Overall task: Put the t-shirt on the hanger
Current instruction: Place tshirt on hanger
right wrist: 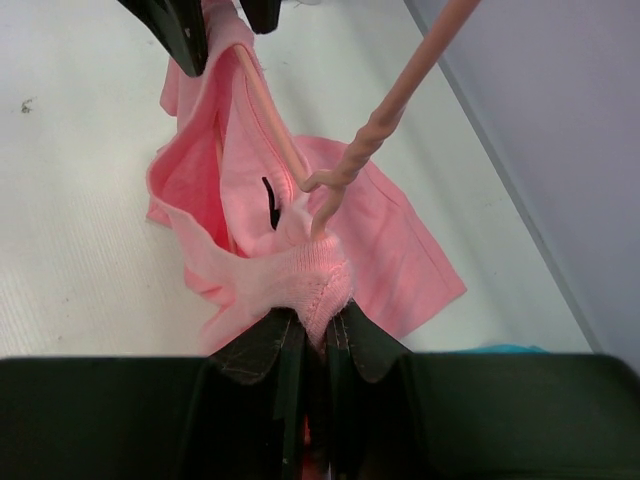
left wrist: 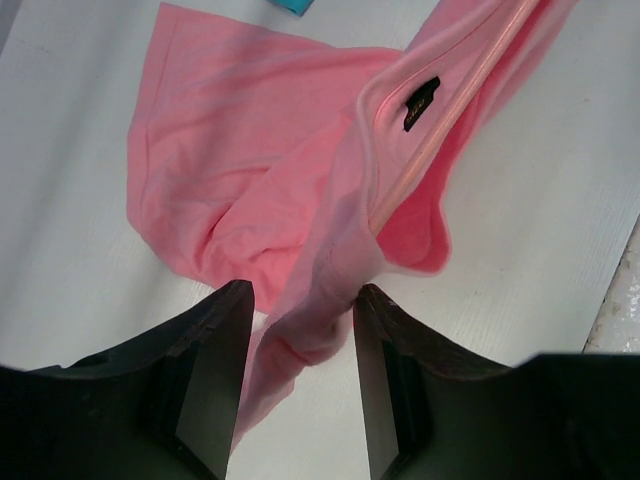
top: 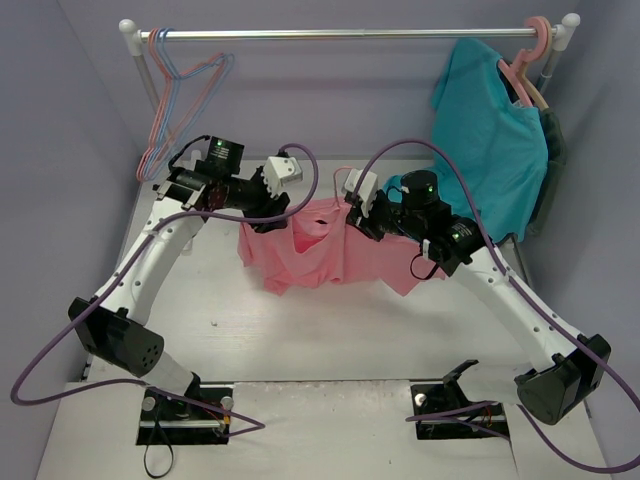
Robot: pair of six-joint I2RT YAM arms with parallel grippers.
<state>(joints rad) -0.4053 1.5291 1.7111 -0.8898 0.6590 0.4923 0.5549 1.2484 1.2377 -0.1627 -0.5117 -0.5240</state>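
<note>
The pink t-shirt (top: 330, 250) hangs in a bunch between my two grippers above the table, its lower part resting on it. My right gripper (top: 358, 222) is shut on the ribbed collar (right wrist: 320, 275), just under the twisted neck of the thin pink hanger (right wrist: 350, 165). One hanger arm (left wrist: 450, 110) runs inside the shirt towards my left gripper (top: 280, 207). In the left wrist view the left gripper (left wrist: 302, 300) is open, and a twisted strand of the t-shirt (left wrist: 320, 300) passes between the fingers, touching the right one.
A clothes rail (top: 350, 33) crosses the back. A teal t-shirt (top: 490, 140) hangs on a thick pink hanger (top: 535, 45) at its right end. Thin blue and pink hangers (top: 175, 90) hang at its left end. Purple walls close both sides.
</note>
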